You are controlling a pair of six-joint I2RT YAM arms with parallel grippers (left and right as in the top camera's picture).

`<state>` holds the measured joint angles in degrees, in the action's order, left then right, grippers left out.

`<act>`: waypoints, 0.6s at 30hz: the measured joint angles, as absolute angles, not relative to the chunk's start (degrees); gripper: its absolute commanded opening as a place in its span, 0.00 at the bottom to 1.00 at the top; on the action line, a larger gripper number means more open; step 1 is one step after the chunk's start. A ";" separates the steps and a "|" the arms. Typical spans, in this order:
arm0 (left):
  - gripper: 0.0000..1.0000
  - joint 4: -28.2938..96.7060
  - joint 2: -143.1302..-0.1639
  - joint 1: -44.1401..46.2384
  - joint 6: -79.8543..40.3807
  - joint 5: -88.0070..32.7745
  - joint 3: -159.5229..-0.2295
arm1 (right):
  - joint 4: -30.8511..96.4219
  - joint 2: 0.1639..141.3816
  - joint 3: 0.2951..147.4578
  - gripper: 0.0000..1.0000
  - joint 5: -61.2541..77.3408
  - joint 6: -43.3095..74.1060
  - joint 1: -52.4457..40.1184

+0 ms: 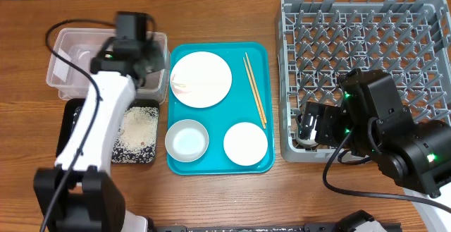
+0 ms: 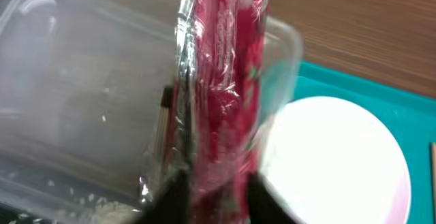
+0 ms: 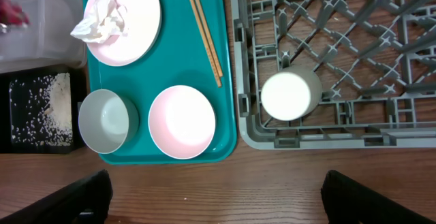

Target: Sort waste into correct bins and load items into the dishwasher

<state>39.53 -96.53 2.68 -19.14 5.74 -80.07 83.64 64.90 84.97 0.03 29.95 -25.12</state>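
1. Jaws of the left gripper [image 2: 216, 191] are opening around the wrapper [image 2: 221, 81], which is red and clear and stands up from between the fingers.
2. The wrapper is above the clear tub [image 1: 67, 66], near the tub's side that faces the teal tray [image 1: 266, 70]. It is not possible to tell whether it touches the tub wall.
3. Jaws of the right gripper [image 3: 215, 180] are wide open and hold nothing; the two fingers [image 3: 82, 197] appear only at the lower corners of the right wrist view.
4. The right gripper hangs over the edge of the dish rack [image 1: 366, 20], at the corner close to the teal tray.
5. A small white cup [image 3: 291, 94] sits inside the dish rack near that corner, between the pegs.
6. The black tray [image 1: 70, 116] lies just beside the clear tub, and the rice [image 1: 139, 130] is spread in it.
7. On the teal tray there are the plate [image 3: 139, 13], the chopsticks [image 3: 202, 30], the white bowl [image 3: 107, 120] and the pink bowl [image 3: 182, 120].
8. The napkin [image 3: 102, 16], crumpled, lies on the plate.
9. The chopsticks lie together beside the plate, on the side toward the dish rack.
10. All these things rest on a wooden table [image 1: 232, 204].
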 measured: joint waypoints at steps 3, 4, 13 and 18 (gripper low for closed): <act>0.55 39.27 -97.32 1.83 -18.00 0.36 -80.05 | 83.70 64.90 84.97 1.00 0.03 29.98 -25.12; 0.55 39.22 -97.32 2.44 -17.67 -1.13 -80.05 | 83.79 64.90 84.97 1.00 0.03 29.98 -25.12; 0.71 38.02 -99.46 18.17 -12.53 4.08 -80.07 | 84.05 64.90 84.97 1.00 0.05 29.98 -25.12; 0.73 37.21 -108.12 20.49 -10.59 8.62 -80.07 | 84.07 64.90 84.97 1.00 0.05 29.98 -25.12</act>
<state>37.21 -108.12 20.49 -10.59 8.62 -80.07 84.07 64.90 84.97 0.05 29.98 -25.12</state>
